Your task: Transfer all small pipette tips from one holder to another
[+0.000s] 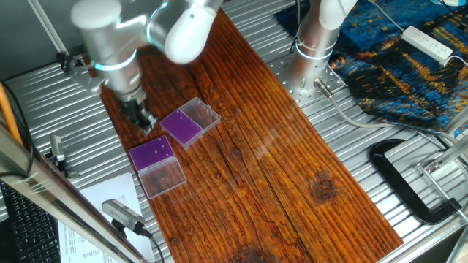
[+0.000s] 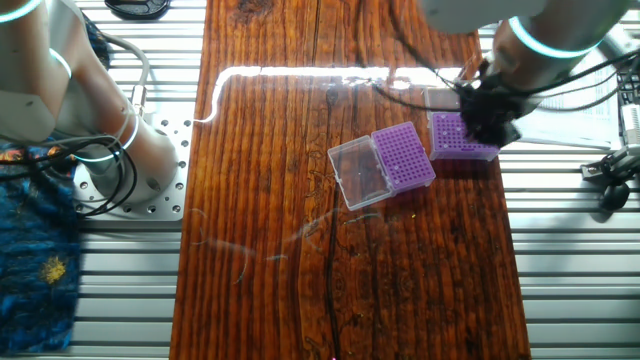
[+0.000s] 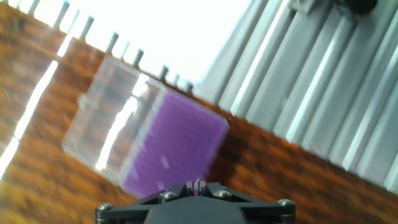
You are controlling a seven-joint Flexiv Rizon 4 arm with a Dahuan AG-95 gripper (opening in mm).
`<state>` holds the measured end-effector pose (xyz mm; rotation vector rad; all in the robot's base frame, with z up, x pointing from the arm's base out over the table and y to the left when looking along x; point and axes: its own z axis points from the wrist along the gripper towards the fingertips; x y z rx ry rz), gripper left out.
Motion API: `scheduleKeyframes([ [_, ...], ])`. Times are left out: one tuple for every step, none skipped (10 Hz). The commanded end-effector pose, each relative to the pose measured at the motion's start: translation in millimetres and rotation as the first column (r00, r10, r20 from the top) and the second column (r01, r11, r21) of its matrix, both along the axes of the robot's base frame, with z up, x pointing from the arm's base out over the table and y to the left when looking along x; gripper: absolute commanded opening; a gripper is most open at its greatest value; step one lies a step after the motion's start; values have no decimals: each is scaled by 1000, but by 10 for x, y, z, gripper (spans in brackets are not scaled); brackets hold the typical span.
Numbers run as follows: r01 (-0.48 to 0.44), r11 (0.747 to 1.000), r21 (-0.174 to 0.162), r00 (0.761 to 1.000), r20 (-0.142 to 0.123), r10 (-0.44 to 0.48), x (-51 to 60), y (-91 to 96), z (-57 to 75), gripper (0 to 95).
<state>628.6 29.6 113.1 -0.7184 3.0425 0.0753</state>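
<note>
Whitish tiny pipette tips (image 1: 156,152): pale dots on the near purple grid holder (image 1: 152,155)
Second purple holder (image 1: 181,126): just beside, clear lid open
End effector (image 1: 145,122): above one holder, finger spacing unclear
Counter (image 1: 292,168): dark wood

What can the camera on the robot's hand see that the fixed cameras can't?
Only the hand view shows the purple grid-top tip holder close up, blurry, with pale dots on its grid.

Both fixed views show a second purple grid-top holder, the black end effector and a blue patterned cloth.

All show the brown wooden board and ribbed metal table.
</note>
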Motion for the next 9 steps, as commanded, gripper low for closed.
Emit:
scheduleKeyframes([
  [31, 999, -6, 1000, 0, -31, 100, 183, -6, 0],
  [39, 999, -19, 999, -1, -39, 190, 283, -29, 0],
  [41, 999, -19, 999, -1, -41, 258, 315, -49, 0],
  [43, 999, -17, 999, 0, -43, 317, 340, -77, 0],
  [42, 999, -17, 999, 0, -42, 351, 357, -98, 0],
  [41, 999, -15, 999, 1, -41, 366, 365, -120, 0],
  [37, 999, -9, 999, 0, -37, 367, 366, -129, 0],
  [35, 999, -4, 999, 0, -35, 366, 370, -140, 0],
  [41, 999, 6, 999, -2, -41, 362, 393, -169, 0],
])
